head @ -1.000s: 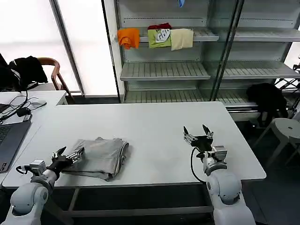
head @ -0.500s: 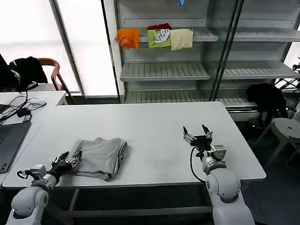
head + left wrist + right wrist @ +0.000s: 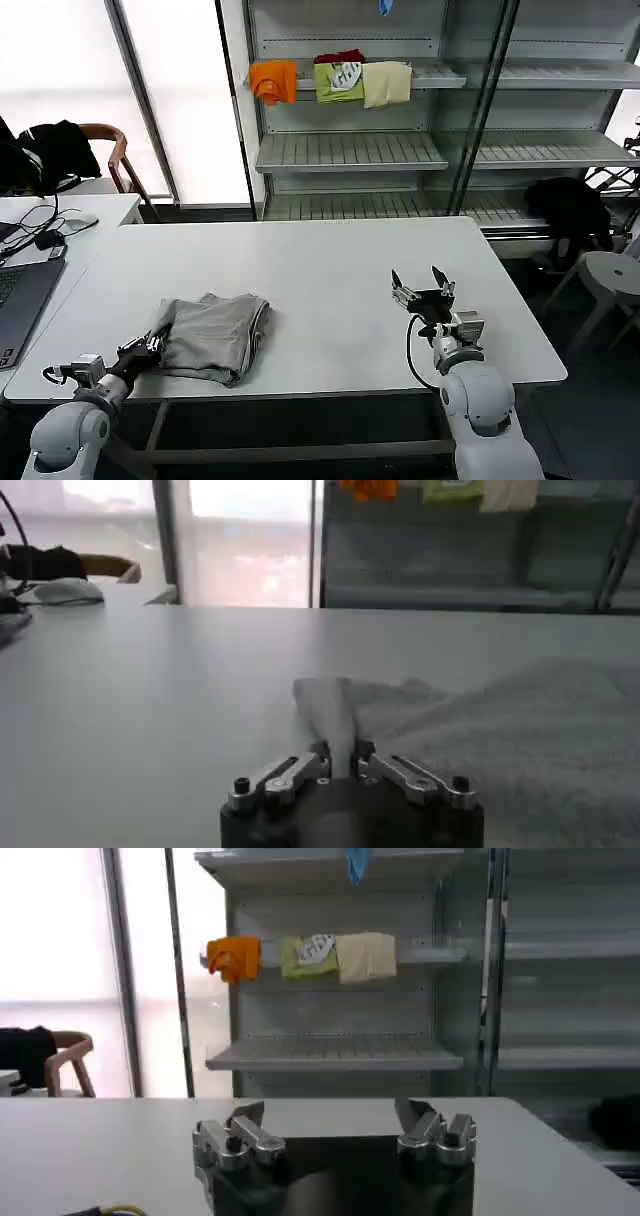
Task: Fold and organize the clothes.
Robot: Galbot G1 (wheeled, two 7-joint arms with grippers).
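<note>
A light grey shirt [image 3: 212,335], folded into a rough rectangle, lies on the white table [image 3: 320,270] near its front left. My left gripper [image 3: 148,346] sits low at the shirt's near left corner and is shut on a pinch of that cloth. In the left wrist view a narrow ridge of the grey shirt [image 3: 500,730] runs from the pile down into the left gripper [image 3: 340,762], between the closed jaws. My right gripper [image 3: 422,284] rests open over the table's right side, well away from the shirt. The right gripper [image 3: 330,1116] has nothing between its fingers.
A laptop [image 3: 18,300] and cables lie on the table at far left. Orange [image 3: 273,78], green and cream folded garments sit on the shelf unit behind. A chair with black clothing [image 3: 58,148] stands back left, and a stool [image 3: 612,276] to the right.
My left gripper has moved down and shut on the shirt's corner, tugging that edge slightly. The right arm has stayed put.
</note>
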